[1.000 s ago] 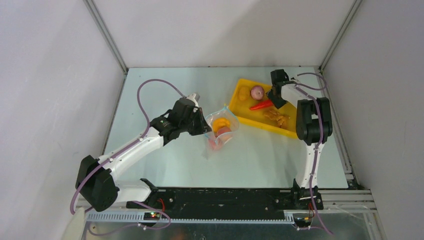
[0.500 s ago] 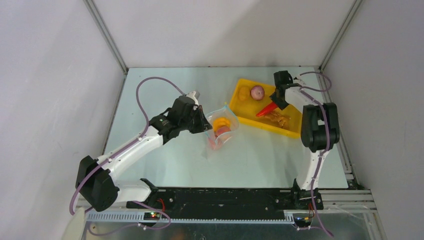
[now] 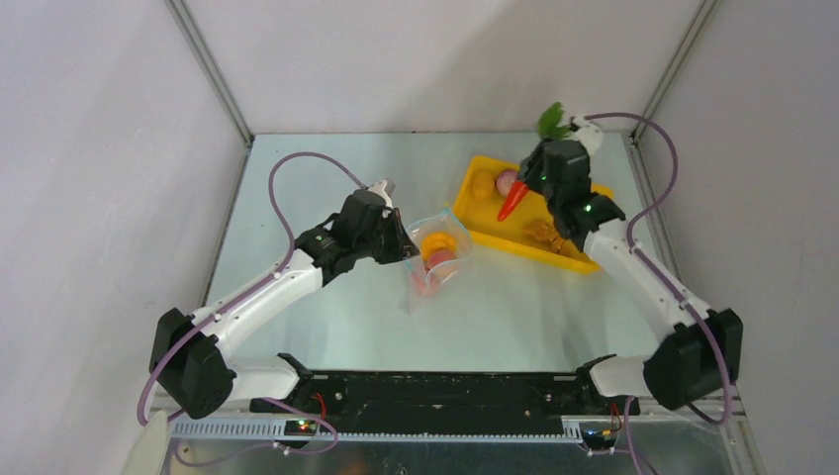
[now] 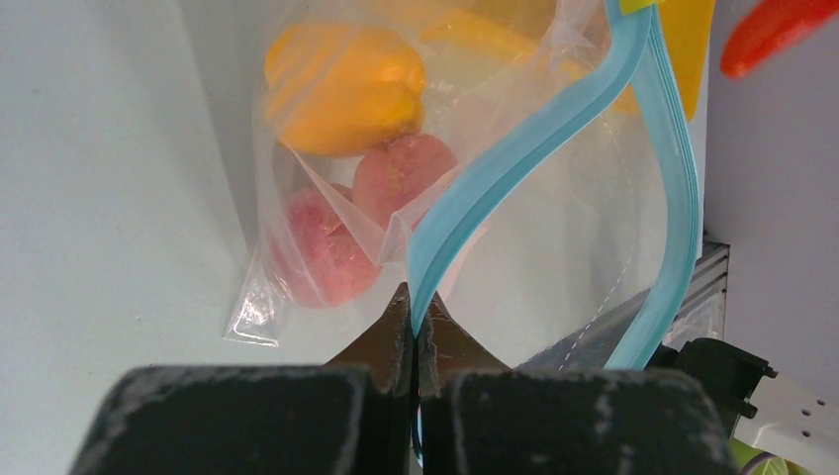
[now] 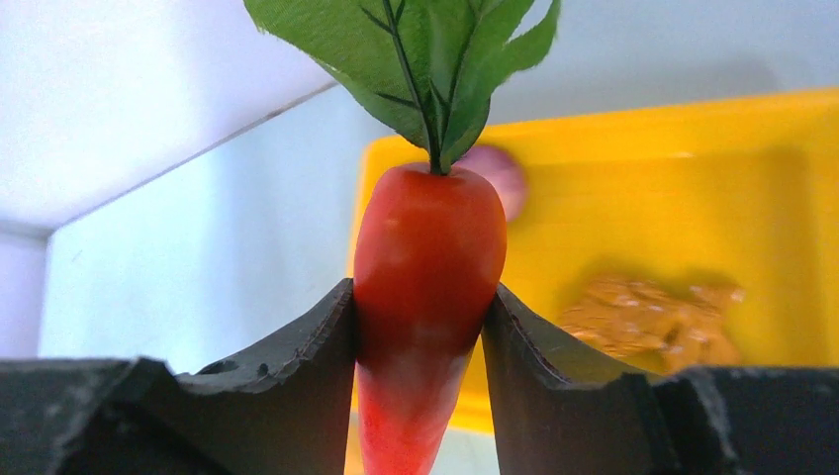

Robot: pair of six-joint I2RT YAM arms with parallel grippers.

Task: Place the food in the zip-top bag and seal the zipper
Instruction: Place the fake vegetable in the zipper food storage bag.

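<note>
The clear zip-top bag (image 3: 440, 254) lies mid-table with its mouth held up. My left gripper (image 4: 414, 305) is shut on the teal zipper (image 4: 514, 158) at the mouth's near lip. Inside the bag lie a yellow fruit (image 4: 341, 89) and two pinkish peaches (image 4: 401, 173). My right gripper (image 5: 420, 297) is shut on the red-orange carrot (image 5: 427, 267), leaf (image 5: 416, 49) up, lifted above the yellow tray (image 5: 712, 188). In the top view the carrot (image 3: 512, 201) hangs tip down from that gripper (image 3: 529, 188).
In the yellow tray (image 3: 510, 244) at the back right are a purple-pink onion (image 3: 505, 178), a yellow-orange fruit (image 3: 482, 185) and amber pieces (image 3: 549, 236). Grey walls and metal frame posts enclose the table on three sides.
My right arm has swung and raised the carrot out of the tray, turning it upright with its leaf on top. The left arm and the bag have stayed where they were.
</note>
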